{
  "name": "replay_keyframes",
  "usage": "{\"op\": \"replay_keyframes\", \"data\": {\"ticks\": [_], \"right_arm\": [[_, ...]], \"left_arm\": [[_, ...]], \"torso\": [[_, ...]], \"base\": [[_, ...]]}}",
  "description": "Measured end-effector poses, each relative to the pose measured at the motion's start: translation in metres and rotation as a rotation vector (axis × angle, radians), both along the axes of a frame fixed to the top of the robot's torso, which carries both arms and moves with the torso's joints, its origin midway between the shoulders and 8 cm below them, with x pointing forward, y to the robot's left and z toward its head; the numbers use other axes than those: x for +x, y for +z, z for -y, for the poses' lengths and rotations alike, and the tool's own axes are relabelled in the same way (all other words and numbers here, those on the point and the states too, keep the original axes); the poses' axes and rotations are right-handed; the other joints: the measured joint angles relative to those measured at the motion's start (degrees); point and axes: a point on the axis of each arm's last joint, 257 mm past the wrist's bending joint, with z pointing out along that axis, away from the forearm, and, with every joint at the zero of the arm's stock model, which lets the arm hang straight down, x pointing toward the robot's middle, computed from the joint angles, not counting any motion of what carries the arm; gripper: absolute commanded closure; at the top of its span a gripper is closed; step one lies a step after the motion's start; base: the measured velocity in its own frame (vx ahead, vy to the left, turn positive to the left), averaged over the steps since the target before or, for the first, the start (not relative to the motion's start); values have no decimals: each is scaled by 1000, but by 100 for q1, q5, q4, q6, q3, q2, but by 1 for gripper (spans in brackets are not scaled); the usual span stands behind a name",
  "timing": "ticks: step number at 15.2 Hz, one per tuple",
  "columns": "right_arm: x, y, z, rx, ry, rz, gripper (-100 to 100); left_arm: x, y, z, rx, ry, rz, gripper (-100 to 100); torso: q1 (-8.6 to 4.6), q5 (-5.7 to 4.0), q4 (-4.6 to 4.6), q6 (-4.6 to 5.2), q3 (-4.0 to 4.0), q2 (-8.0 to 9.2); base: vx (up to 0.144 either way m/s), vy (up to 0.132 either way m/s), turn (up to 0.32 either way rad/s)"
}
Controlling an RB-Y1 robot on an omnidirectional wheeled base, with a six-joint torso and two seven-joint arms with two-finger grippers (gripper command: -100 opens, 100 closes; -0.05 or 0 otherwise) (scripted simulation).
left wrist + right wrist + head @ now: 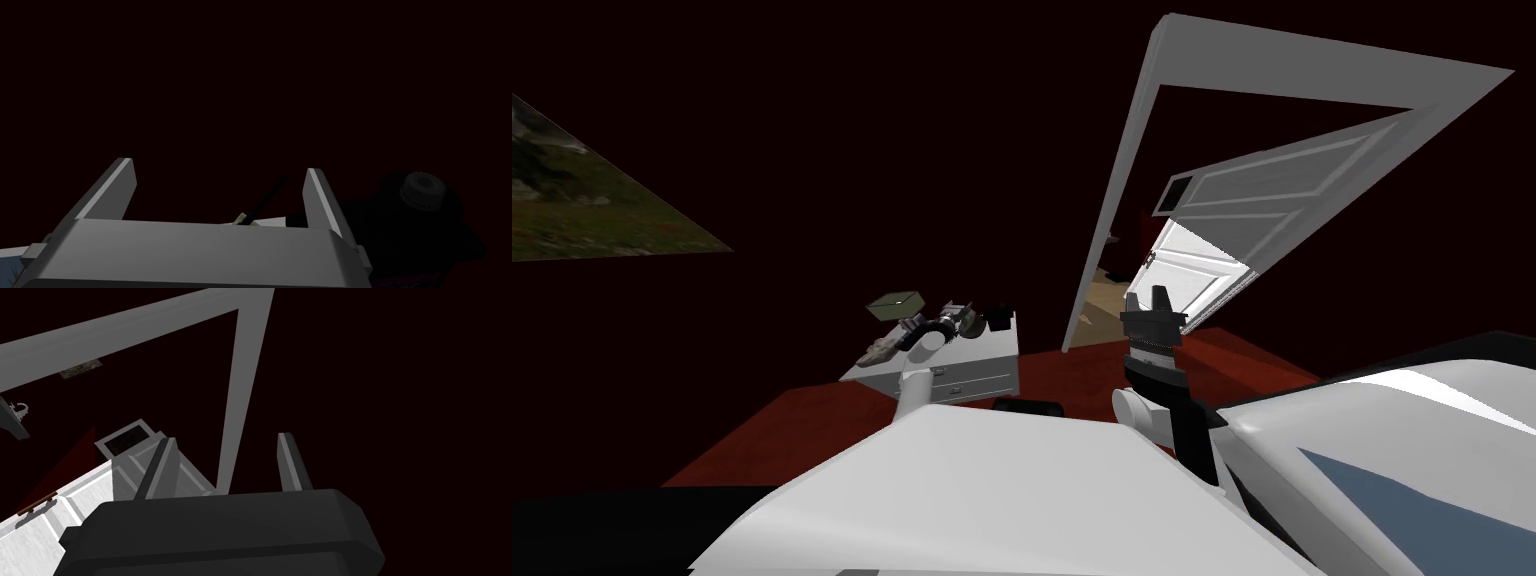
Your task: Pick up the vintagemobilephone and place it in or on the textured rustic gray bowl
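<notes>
Beige vintage mobile phone [244, 219] with dark aerial: one, on white drawer-fronted bench [972, 380], low between the open fingers of left end effector [220, 167], not yet gripped. Grey-green textured bowl [897, 303]: one, at bench's far left corner. Right end effector [227, 438]: one, open, empty, raised well right of bench. Grasp, lift and placement judged outstanding.

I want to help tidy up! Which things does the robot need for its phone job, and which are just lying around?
For the job: phone with black antenna, left gripper open by it, grey-green dish, probably the bowl.
Just lying about: dark knobbed thing, white drawer cabinet, open white door, wall picture.
</notes>
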Motion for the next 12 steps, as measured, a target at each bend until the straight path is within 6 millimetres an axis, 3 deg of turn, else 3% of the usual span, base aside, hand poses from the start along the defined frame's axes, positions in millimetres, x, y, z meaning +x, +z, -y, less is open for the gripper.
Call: {"op": "replay_keyframes", "data": {"ticks": [8, 12], "right_arm": [[0, 0, 0, 0, 0, 0, 0], [0, 0, 0, 0, 0, 0, 0]], "left_arm": [[-11, 41, -14, 19, -29, 14, -100], [-11, 42, -13, 18, -32, 12, -100]], "torso": [[5, 1, 0, 0, 1, 2], [30, 7, 1, 1, 4, 8]], "base": [[21, -69, 50], [2, -6, 1]]}}
